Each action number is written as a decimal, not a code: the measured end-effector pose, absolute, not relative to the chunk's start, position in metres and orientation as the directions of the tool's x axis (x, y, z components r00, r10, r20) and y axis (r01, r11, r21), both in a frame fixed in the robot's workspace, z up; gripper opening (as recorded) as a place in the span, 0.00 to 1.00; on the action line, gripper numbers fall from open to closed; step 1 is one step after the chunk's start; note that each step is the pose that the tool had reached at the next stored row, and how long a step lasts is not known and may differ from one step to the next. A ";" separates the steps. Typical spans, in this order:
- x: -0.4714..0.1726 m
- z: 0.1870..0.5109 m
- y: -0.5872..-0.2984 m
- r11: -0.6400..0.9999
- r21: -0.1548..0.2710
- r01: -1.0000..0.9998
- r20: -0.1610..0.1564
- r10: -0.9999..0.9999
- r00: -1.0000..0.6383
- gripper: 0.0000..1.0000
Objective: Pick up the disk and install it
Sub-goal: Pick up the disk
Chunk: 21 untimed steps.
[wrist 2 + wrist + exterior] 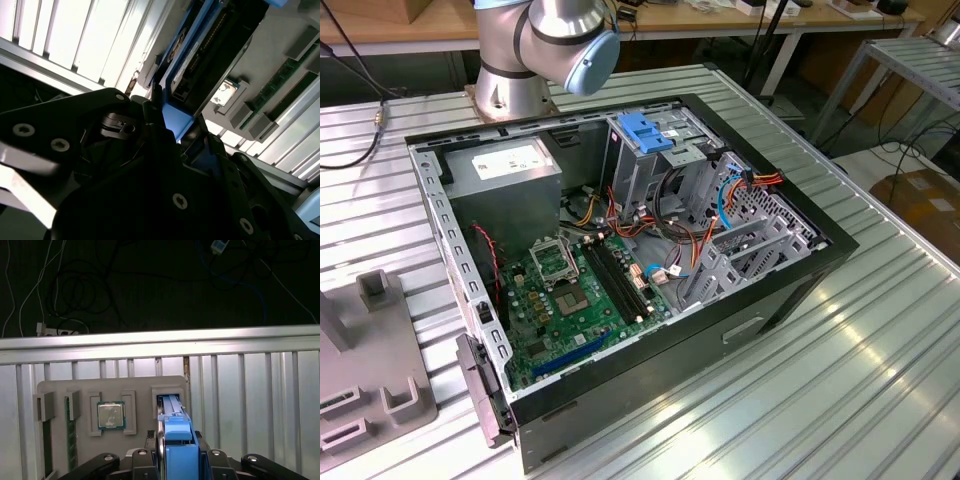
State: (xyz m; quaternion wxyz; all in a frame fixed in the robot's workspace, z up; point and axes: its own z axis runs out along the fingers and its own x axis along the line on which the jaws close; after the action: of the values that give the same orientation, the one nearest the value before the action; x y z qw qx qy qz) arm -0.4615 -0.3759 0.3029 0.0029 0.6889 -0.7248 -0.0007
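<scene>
One claw [178,456] pinches the disk [176,430] by its blue frame, right at a slot in the grey tray [140,386]. In the exterior view, that tray [380,400] sits at eight o'clock from the computer case [790,290].

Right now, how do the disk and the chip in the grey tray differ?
The disk stands on edge; the chip lies flat. The disk wears a blue frame; the chip is silver with a green rim. The gripper is at the disk, not the chip. Both sit in pockets of the grey tray.
</scene>
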 end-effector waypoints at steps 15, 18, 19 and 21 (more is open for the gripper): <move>-0.461 0.297 -0.376 0.056 0.006 -0.998 0.003 -0.998 -0.056 0.40; -0.461 0.296 -0.376 0.056 0.006 -0.998 0.003 -0.998 -0.056 0.40; -0.461 0.296 -0.376 0.056 0.006 -0.998 0.003 -0.998 -0.056 0.40; -0.461 0.296 -0.376 0.056 0.006 -0.998 0.003 -0.998 -0.056 0.39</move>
State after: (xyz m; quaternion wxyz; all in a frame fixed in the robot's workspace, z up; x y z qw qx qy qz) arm -0.4615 -0.3759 0.2964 0.0032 0.6870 -0.7267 -0.0010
